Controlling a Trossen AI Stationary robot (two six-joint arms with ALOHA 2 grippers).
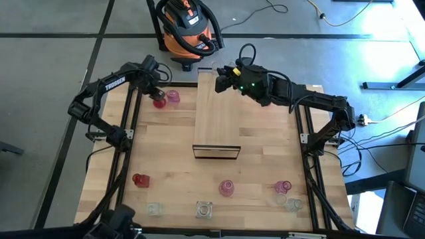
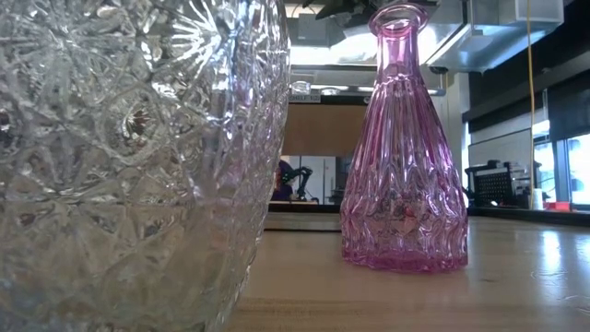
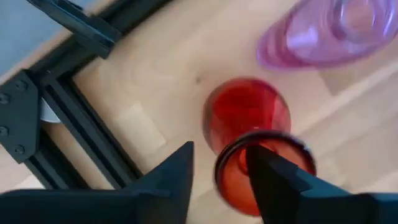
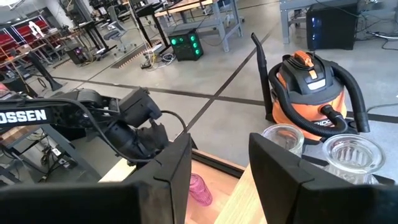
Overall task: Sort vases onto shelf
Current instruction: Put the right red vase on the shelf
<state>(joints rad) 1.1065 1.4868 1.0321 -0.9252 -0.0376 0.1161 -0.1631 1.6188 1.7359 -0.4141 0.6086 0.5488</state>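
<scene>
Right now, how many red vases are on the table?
2 red vases. One stands at the back left, right beside a pink vase. The other stands alone near the front left. The arms could be hiding more.

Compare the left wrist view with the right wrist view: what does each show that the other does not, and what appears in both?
Only the left wrist view shows the red vase, with the left tool straddling part of its rim, one finger reaching inside its mouth. Only the right wrist view shows two clear vases on the shelf beyond the right tool, the orange shop vacuum and the room behind. Both show a pink vase on the tabletop.
</scene>
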